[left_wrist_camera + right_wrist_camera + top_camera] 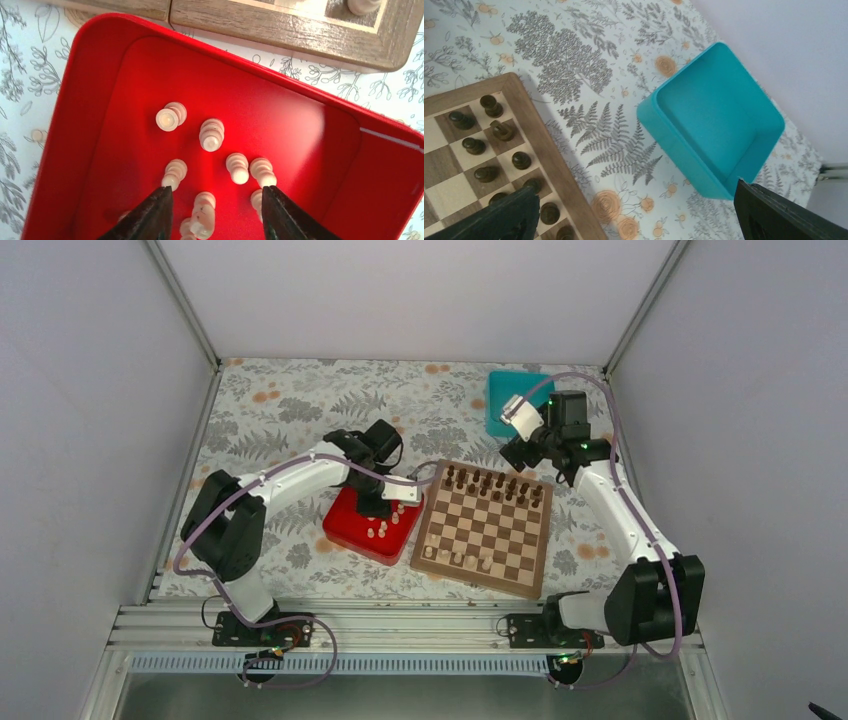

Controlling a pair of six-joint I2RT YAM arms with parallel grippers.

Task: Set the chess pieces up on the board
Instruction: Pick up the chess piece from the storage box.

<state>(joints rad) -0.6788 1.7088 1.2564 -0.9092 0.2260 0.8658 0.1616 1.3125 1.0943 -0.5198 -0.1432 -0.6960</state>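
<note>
Left claw (217, 189): jaws part-way apart, down in the red tray (100, 100). One pale piece (202, 217) sits between the fingers (157, 215) with a gap on each side, so no grip on it.

Right claw (635, 190): spread wide and empty, hanging over the bench by the far right corner of the board (485, 527).

The chess pieces (211, 135) are small, cream, turned wood with rounded heads. Eight or so are loose in the tray, scattered, with a few bunched near the left claw. From this angle I cannot tell which are upright. A few more pale ones (455, 558) stand on the near row of the board, with gaps in that row. The dark pieces (497, 483) fill the two far rows.

The board is a wooden checker with a brown border, set slightly askew. The tray is just beside its left edge and not touching it.

The teal box (719, 100) is open-topped and empty, past the board's far right corner, near the back wall.

The bench (290, 410) is covered in a white cloth with grey fern and orange flower print. There are plain white walls (90, 390) on three sides, grey metal struts in the corners and aluminium rails (400, 625) along the near edge, where both arm bases are bolted.
</note>
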